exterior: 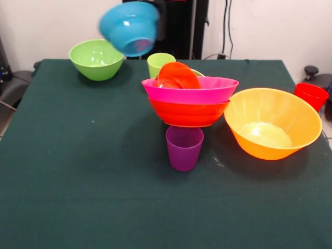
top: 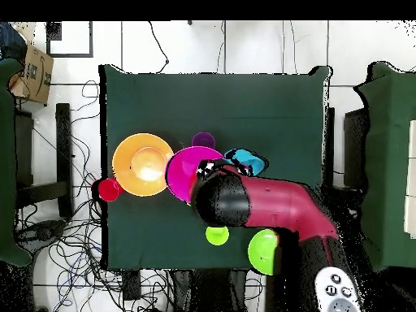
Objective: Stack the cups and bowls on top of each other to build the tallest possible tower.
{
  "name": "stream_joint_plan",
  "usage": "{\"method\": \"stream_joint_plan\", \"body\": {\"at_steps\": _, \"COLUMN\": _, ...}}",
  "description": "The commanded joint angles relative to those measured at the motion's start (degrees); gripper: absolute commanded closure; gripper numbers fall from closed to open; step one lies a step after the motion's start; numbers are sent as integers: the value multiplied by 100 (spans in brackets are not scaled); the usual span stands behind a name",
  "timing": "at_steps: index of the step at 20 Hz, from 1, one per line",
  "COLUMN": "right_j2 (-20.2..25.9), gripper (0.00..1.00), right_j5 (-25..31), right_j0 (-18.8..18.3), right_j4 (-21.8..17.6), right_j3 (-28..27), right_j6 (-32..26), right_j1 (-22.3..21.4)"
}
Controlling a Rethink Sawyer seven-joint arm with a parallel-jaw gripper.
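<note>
Covering table [exterior: 78, 181] dark green cloth; cables [top: 73, 260] strewn on floor

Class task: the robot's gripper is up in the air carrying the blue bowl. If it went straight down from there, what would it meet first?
Probably bare green table beside the pink bowl: overhead, the blue bowl hangs just off the pink bowl's rim. Depth is unclear, so it might clip that rim.

Table [exterior: 78, 181]: dark green cloth, matt, faintly napped.
Blue bowl [exterior: 129, 28]: glossy plastic, smooth.
Pink bowl [exterior: 192, 91]: shiny plastic, over a glossy red-orange bowl [exterior: 188, 114].
Large orange bowl [exterior: 272, 122]: translucent-looking plastic, bright sheen inside.
Purple cup [exterior: 183, 148]: smooth plastic, duller gloss.
Lime green bowl [exterior: 96, 59]: glossy plastic.
Arm [top: 268, 203]: smooth red and black shell, semi-gloss.
Cardboard box [top: 32, 73]: matt brown.
</note>
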Motion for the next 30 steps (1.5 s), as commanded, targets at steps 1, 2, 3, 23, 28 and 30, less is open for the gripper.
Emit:
{"method": "stream_joint_plan", "body": {"at_steps": 1, "right_j2": -657, "gripper": 100, "right_j5": -478, "right_j0": 794, "right_j4": 139, "right_j3": 408, "right_j6": 1864, "right_j1": 555}}
{"method": "stream_joint_plan", "body": {"at_steps": 2, "right_j2": -696, "gripper": 100, "right_j5": -552, "right_j0": 851, "right_j4": 148, "right_j3": 406, "right_j6": 1905, "right_j1": 618}}
{"method": "stream_joint_plan", "body": {"at_steps": 3, "right_j2": -790, "gripper": 100, "right_j5": -670, "right_j0": 978, "right_j4": 128, "right_j3": 380, "right_j6": 2019, "right_j1": 712}}
{"method": "stream_joint_plan", "body": {"at_steps": 23, "right_j2": -1197, "gripper": 100, "right_j5": -1097, "right_j0": 1557, "right_j4": 193, "right_j3": 268, "right_j6": 2514, "right_j1": 1138}}
{"method": "stream_joint_plan", "body": {"at_steps": 28, "right_j2": -1214, "gripper": 100, "right_j5": -1176, "right_j0": 1680, "right_j4": 336, "right_j3": 319, "right_j6": 2609, "right_j1": 1177}}
{"method": "stream_joint_plan", "body": {"at_steps": 30, "right_j2": -1255, "gripper": 100, "right_j5": -1184, "right_j0": 1767, "right_j4": 401, "right_j3": 315, "right_j6": 2671, "right_j1": 1191}}
